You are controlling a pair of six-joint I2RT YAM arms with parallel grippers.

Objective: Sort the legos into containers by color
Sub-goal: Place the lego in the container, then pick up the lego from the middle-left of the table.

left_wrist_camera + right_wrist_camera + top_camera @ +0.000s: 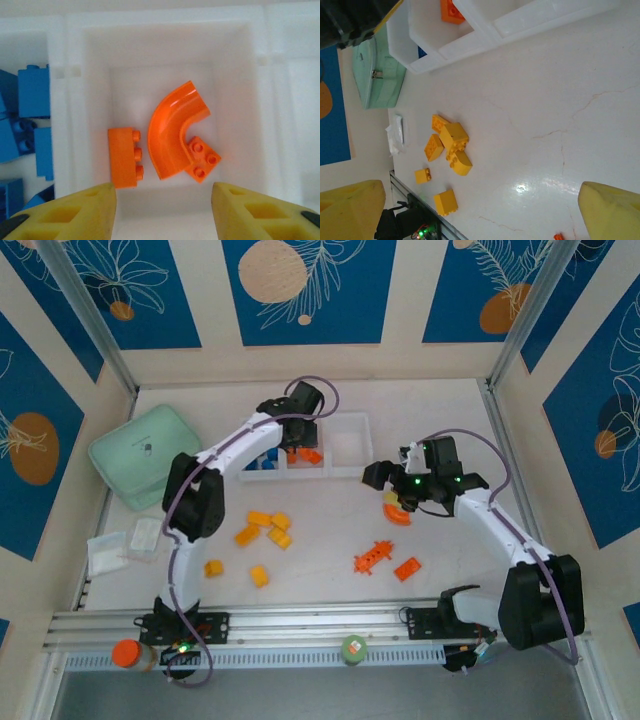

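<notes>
Looks maybe halfway: blues (30, 120) and some oranges (175, 130) already in the far tray (352, 420), left gripper (162, 194) spread empty over its middle bin, right gripper (480, 200) wide open too, yellows (268, 528) plus three stray oranges (407, 568) left on the table (330, 520).

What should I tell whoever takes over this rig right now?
Left tool: open, holding nothing, above the middle compartment of the translucent white plastic three-compartment tray.
Right tool: open, holding nothing, over the table near the loose orange plastic arch brick.
Done: blue plastic bricks are in the left compartment. A curved orange arch piece and two small orange bricks are in the middle one.
Left: six yellow plastic bricks on the table, plus the loose arch, a long orange studded piece and an orange block.
</notes>
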